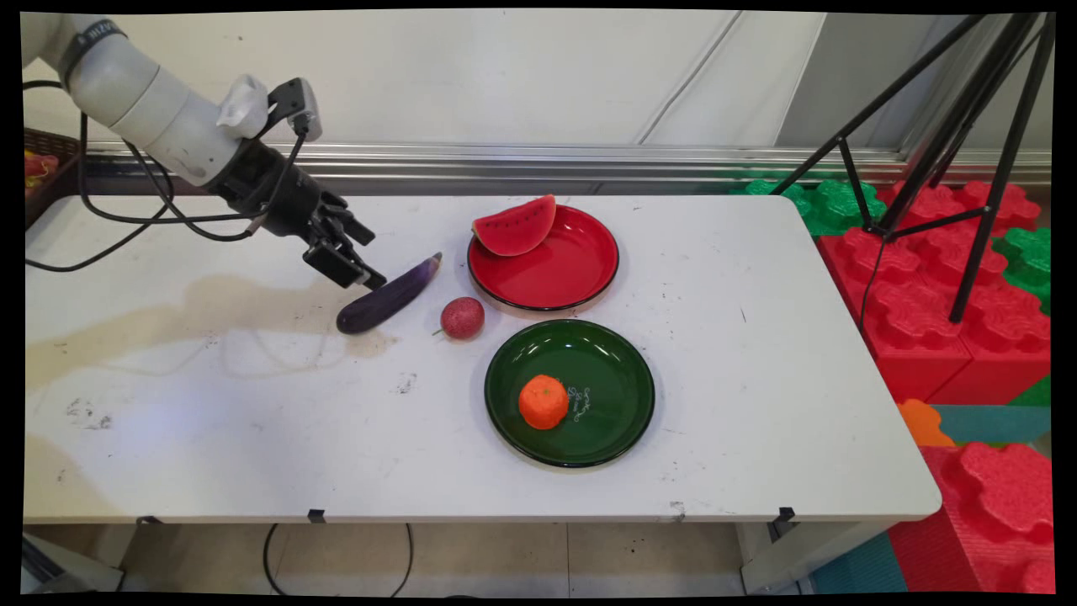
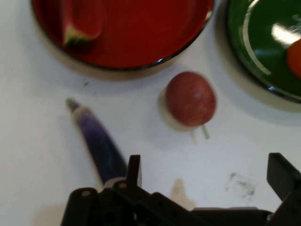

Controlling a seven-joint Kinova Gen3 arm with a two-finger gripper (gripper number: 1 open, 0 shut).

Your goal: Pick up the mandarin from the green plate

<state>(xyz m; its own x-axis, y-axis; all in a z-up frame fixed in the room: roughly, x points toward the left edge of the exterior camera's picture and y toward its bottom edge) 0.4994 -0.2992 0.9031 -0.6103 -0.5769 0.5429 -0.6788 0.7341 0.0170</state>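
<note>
The jaws stood released, the gripper (image 1: 358, 268) well above the surface (image 1: 210, 404) at the purple eggplant (image 1: 389, 297), whose long axis ran diagonally from them toward the red plate (image 1: 580, 278). A red lychee-like fruit (image 1: 462, 317) lay just beside it.

The tool (image 2: 207, 181) hides the eggplant's (image 2: 99, 141) thick end.

White arm (image 1: 147, 109), black gripper (image 1: 358, 252), looping black cables (image 1: 126, 220)
</note>
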